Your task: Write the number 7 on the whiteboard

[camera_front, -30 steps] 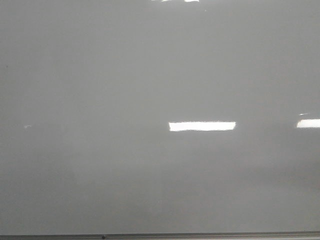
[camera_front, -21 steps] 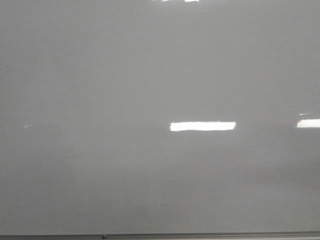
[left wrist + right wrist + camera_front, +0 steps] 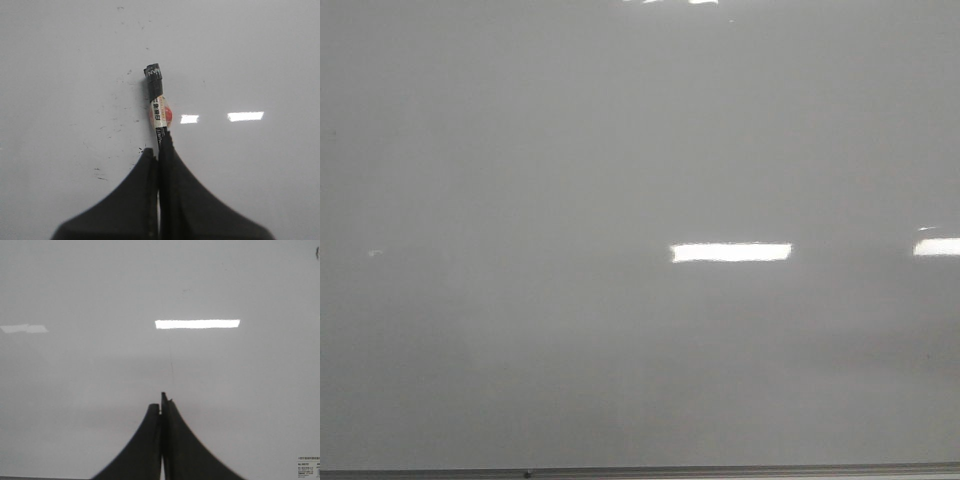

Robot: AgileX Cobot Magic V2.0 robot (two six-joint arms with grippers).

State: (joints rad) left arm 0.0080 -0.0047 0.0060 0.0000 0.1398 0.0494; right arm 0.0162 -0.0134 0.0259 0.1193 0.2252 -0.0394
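Note:
The whiteboard (image 3: 520, 150) fills the front view, glossy pale grey, with a thin dark edge strip (image 3: 720, 470) along the bottom. No number 7 shows on it there, and neither gripper is in that view. In the left wrist view my left gripper (image 3: 157, 150) is shut on a black marker (image 3: 157, 100) with a white and red label, its end pointing at the board (image 3: 250, 50). My right gripper (image 3: 161, 402) is shut and empty over the board (image 3: 75, 290). A faint thin near-vertical line (image 3: 171, 365) runs just beyond its tips; I cannot tell what it is.
Bright rectangular light reflections (image 3: 731, 252) lie on the board, one more at the right edge (image 3: 937, 246). Small dark specks (image 3: 120, 130) dot the board beside the marker. A small printed label (image 3: 307, 465) sits at the board's corner in the right wrist view.
The left end of the middle reflection in the front view has drawn in slightly to the right. Nothing else has visibly changed.

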